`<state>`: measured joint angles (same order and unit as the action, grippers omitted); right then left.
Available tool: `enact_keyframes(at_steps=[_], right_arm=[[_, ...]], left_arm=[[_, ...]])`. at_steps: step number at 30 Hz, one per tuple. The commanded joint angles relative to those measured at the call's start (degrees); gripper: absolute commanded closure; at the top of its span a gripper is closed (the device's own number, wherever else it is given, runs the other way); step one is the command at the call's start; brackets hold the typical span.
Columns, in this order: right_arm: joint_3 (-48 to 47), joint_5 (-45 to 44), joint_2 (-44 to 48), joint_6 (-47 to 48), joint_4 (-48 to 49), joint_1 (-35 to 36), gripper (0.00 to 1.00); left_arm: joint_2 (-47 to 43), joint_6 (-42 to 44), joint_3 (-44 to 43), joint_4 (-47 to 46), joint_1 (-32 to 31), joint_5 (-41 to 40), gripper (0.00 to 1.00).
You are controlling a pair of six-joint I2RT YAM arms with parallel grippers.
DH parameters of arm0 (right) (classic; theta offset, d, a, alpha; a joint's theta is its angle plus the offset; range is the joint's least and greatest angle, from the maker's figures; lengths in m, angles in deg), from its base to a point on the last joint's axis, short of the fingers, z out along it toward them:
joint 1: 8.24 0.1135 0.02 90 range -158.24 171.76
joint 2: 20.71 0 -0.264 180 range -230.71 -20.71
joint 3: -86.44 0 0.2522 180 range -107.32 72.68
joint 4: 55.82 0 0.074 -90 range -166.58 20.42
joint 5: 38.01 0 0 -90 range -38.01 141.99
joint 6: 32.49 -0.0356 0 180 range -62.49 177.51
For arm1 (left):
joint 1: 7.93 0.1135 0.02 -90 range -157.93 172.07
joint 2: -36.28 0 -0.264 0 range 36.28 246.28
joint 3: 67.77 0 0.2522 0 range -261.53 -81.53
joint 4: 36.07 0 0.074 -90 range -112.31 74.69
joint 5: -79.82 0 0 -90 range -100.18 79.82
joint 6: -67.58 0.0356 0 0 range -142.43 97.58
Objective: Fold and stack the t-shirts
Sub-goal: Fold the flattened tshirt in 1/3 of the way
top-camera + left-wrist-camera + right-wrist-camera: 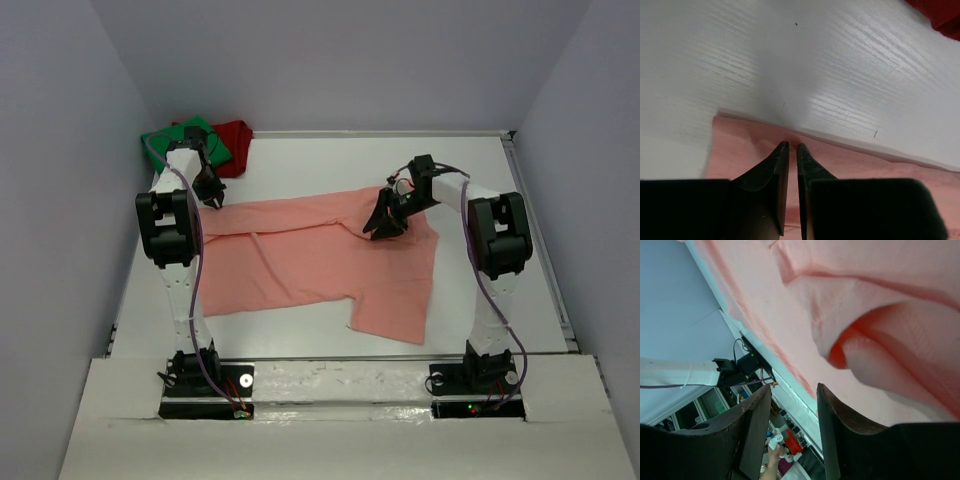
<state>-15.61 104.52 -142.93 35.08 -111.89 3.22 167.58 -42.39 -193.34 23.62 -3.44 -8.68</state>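
Note:
The salmon-pink t-shirt [320, 262] lies spread out across the middle of the white table. My left gripper [211, 196] is down at the shirt's far left corner. In the left wrist view its jaws [792, 146] stand almost together, pinching the shirt's far edge [740, 145]. My right gripper [385, 222] hovers over the shirt's far right part, tilted sideways. In the right wrist view it [794, 387] is open and empty, with a raised fold of the shirt [880, 300] close beside it. The bright green t-shirt [185, 140] and the dark red t-shirt [233, 146] lie bunched at the far left corner.
The white table [330, 160] is boxed in by pale walls on the left, back and right, with a raised rail on the right [545, 250]. A corner of the dark red shirt [940, 15] shows just beyond my left gripper. Both arm bases sit at the near edge.

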Motion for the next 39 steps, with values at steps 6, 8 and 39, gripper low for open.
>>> enact_keyframes(at_steps=[6, 8, 39], right_arm=[[3.12, -4.69, 12.43, 2.22, -0.78, 1.37, 0.52], [1.73, -7.17, 12.44, 3.62, 0.46, 1.37, 0.52], [3.65, -26.17, 15.69, 11.98, 16.9, 3.48, 0.53]], left_arm=[[-0.17, 0.54, -2.36, 1.0, -0.1, 1.14, 0.78], [0.0, 0.54, -2.54, 1.09, -0.18, 1.23, 0.79], [-8.79, -7.28, -0.34, 0.21, -37.19, 4.21, 0.75]])
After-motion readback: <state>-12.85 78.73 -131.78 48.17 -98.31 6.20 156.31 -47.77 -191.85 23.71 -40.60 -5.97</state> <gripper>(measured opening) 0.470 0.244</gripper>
